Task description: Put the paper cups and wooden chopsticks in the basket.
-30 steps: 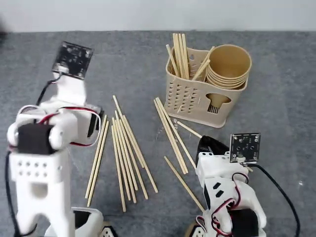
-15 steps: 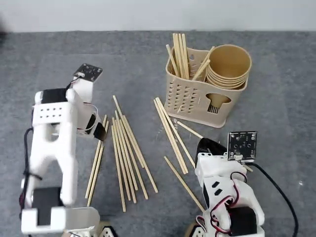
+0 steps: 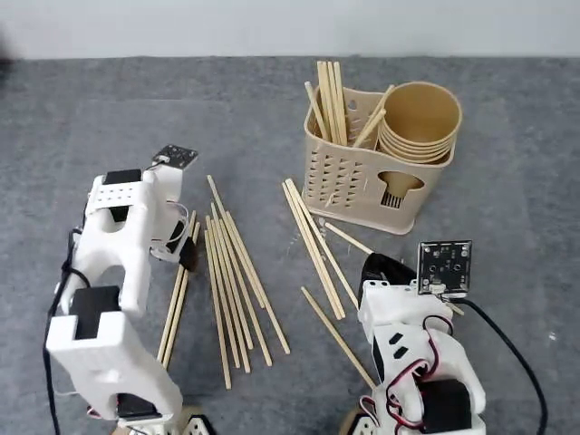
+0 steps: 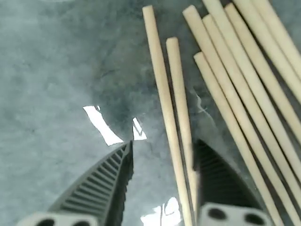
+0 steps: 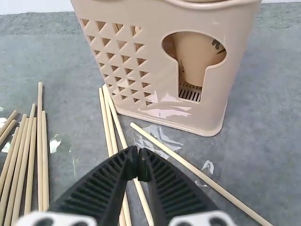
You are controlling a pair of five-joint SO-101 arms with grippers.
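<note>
A grey, felt-like table (image 3: 82,109) runs back to a pale wall (image 3: 272,27). At the left, the left arm (image 3: 118,236) bends down over the surface. The left gripper (image 4: 164,146) hangs low with its jaws spread apart. A pair of chopsticks (image 4: 169,94) runs between the jaws, close against one finger (image 4: 216,183). That finger seems to touch the pair, though the blur there leaves it unsure. Just to the right lies a loose fan of chopsticks (image 3: 236,281), flat on the table. Past a gap is a second, tighter group of chopsticks (image 3: 313,240), angled toward the basket (image 3: 362,181). A single chopstick (image 3: 337,337) lies apart, below that group. The basket stands upright at the back right. Standing chopsticks (image 3: 328,100) lean in its left compartment, and a stack of paper cups (image 3: 421,118) is nested in its right one, showing through a keyhole cutout in the wall. In front of it, the right arm (image 3: 408,344) sits low. The right gripper (image 5: 137,162) has its jaws pressed together on nothing and points at the basket. A stray chopstick (image 5: 188,165) lies slantwise on the table just beside the tips.
</note>
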